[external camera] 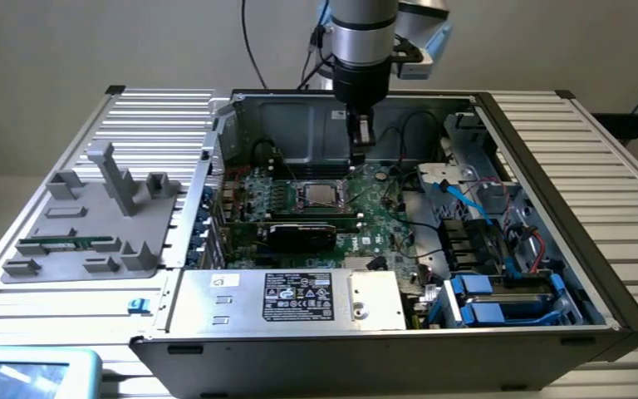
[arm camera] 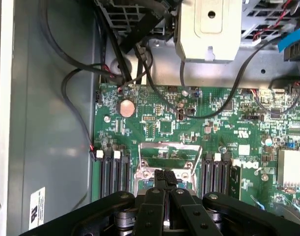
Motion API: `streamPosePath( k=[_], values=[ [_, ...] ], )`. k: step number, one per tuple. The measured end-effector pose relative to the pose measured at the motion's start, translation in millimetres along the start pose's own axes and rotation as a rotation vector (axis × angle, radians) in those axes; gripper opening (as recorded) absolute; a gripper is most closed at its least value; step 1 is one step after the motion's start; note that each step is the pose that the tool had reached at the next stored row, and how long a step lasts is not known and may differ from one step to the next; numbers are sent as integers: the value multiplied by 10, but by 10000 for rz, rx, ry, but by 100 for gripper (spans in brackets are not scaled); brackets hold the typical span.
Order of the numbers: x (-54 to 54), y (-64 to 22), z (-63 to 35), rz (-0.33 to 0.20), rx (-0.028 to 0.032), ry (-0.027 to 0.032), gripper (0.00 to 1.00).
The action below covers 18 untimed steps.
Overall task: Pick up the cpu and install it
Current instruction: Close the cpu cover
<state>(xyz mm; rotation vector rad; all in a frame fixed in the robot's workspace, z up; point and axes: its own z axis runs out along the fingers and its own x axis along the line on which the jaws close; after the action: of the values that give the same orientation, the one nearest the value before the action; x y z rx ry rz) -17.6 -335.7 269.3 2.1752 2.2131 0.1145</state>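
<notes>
The cpu (external camera: pixel 321 194) lies flat in the socket (external camera: pixel 292 193), apparently seated, while the end effector (external camera: pixel 359 158), tips pressed together and empty, hangs beside that socket's rim, likely as a narrow pusher.

The arm (external camera: pixel 361 33) shows a brushed silver cylinder, and below it a black collar (external camera: pixel 355 83) that narrows downward. Beside the silver section, on the exterior view's right, sits a pale grey-blue joint housing (external camera: pixel 424 37). Thin black cables (external camera: pixel 319 54) run along the cylinder's other side. The wrist view shows the hand (arm camera: pixel 165 176) as matt black. It has angled linkage bars (arm camera: pixel 91 216) joined by round pins (arm camera: pixel 122 196) with lighter centres, and two narrow fingers (arm camera: pixel 160 176) with ridged tips.
</notes>
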Motion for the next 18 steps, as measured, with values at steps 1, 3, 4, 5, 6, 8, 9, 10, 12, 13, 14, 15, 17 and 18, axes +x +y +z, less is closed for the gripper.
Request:
streamPosePath(
  k=[1,3,4,5,6,8,9,10,12,13,14,15,17,18],
  values=[
    [-1,36,3,-22,1,1,9],
    [-2,112,9,-70,2,6,9],
    [-3,147,12,-92,2,7,9],
    [-4,184,15,-115,3,10,9],
    [-4,221,17,-139,3,11,9],
    [-6,299,23,-187,6,13,9],
    [-6,331,26,-209,6,15,9],
    [-6,355,30,-228,6,19,9],
    [-7,369,53,-257,6,20,9],
    [-8,371,70,-273,5,21,9],
    [-8,372,88,-289,4,23,9],
    [-9,372,107,-303,3,24,9],
    [-10,375,143,-334,3,26,9],
    [-11,378,162,-351,3,26,9]
  ],
)
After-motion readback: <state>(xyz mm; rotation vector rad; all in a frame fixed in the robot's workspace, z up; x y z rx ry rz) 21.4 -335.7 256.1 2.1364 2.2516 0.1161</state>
